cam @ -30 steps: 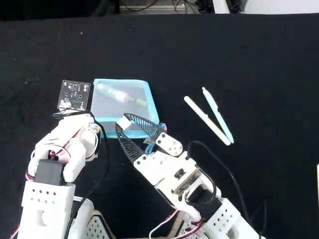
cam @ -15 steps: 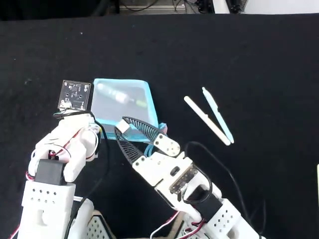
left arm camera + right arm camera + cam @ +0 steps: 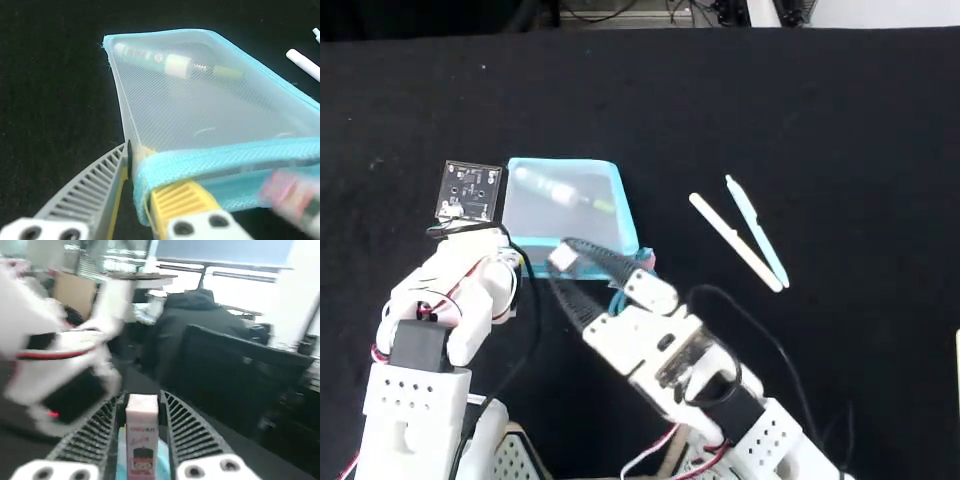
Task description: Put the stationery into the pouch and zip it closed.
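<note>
A translucent pouch [image 3: 570, 205] with blue trim lies on the black table, with a pen-like item [image 3: 560, 190] inside it. My left gripper [image 3: 515, 262] is shut on the pouch's near corner [image 3: 137, 165], its grey and yellow fingers clamping the blue edge. My right gripper [image 3: 560, 262] is shut on a small white and pink eraser [image 3: 562, 257], held at the pouch's near edge; the eraser [image 3: 141, 437] sits upright between the black ribbed fingers [image 3: 182, 432]. A white pen [image 3: 735, 240] and a light blue pen [image 3: 757, 230] lie side by side to the right of the pouch.
The left arm's camera board [image 3: 470, 190] sits just left of the pouch. The two arms stand close together at the near edge. A pale object [image 3: 957, 360] touches the right border. The black table [image 3: 820, 120] stretches far and right.
My right gripper has lowered the eraser a little at the pouch's near edge. The left gripper and the pouch have stayed put.
</note>
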Controlling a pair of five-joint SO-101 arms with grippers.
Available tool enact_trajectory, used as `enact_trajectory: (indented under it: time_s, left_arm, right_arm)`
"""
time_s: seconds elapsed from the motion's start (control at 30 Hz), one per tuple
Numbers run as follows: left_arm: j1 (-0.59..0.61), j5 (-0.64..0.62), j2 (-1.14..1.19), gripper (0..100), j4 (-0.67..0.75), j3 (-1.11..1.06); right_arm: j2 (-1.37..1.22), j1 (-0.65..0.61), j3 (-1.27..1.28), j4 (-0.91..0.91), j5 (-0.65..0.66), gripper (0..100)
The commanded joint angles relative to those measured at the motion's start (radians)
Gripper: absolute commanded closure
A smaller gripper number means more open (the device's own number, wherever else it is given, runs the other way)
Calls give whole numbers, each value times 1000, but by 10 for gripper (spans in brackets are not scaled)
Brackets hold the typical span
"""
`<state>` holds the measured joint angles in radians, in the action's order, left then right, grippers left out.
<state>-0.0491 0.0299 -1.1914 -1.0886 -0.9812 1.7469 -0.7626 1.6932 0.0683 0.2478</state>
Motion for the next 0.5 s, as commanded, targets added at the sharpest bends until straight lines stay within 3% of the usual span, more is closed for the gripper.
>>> enact_trajectory:
  time_s: [0.0, 0.27, 0.47]
  left_arm:
    - [-2, -2, -8, 970, 21, 18]
    - [-2, -2, -8, 970, 21, 18]
    - [-2, -2, -8, 970, 21, 18]
  right_arm:
    - [1, 98, -1, -49, 5, 987]
    - [-1, 121, -1, -23, 9, 987]
    - [12, 126, -8, 176, 12, 987]
